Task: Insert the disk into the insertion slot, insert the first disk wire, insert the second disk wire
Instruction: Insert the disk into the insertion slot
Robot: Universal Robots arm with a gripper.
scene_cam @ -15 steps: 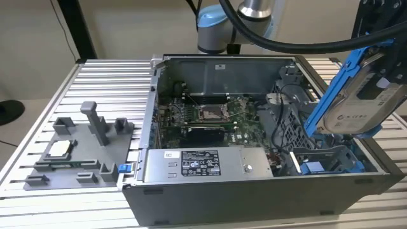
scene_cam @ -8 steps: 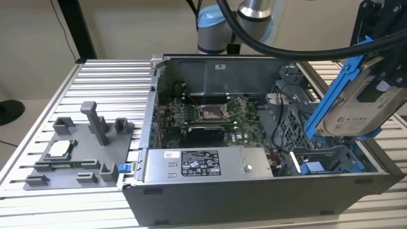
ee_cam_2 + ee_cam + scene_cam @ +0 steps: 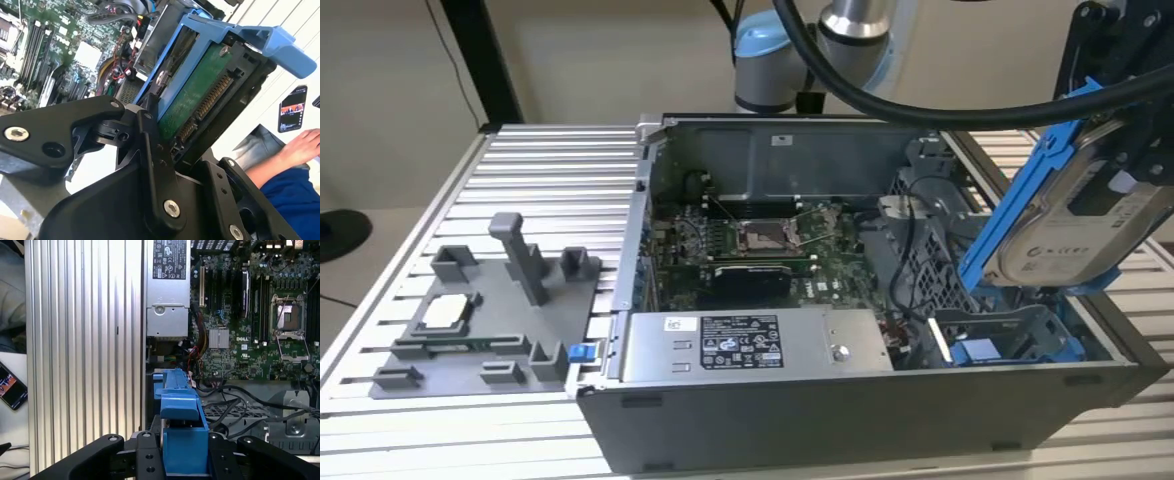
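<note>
— How does the disk look?
— The disk is flat and silver-grey with a white label, clipped in a bright blue plastic frame. Its green circuit board and connector pins show in the second wrist view.
— And the gripper?
— The black gripper is clamped on the frame's two sides, holding the disk tilted in the air.
— Below it?
— The insertion slot, a grey metal bay with blue rails, sits in the computer case's near corner on the exterior view's right. The case stands on the ribbed aluminium bench.
</note>
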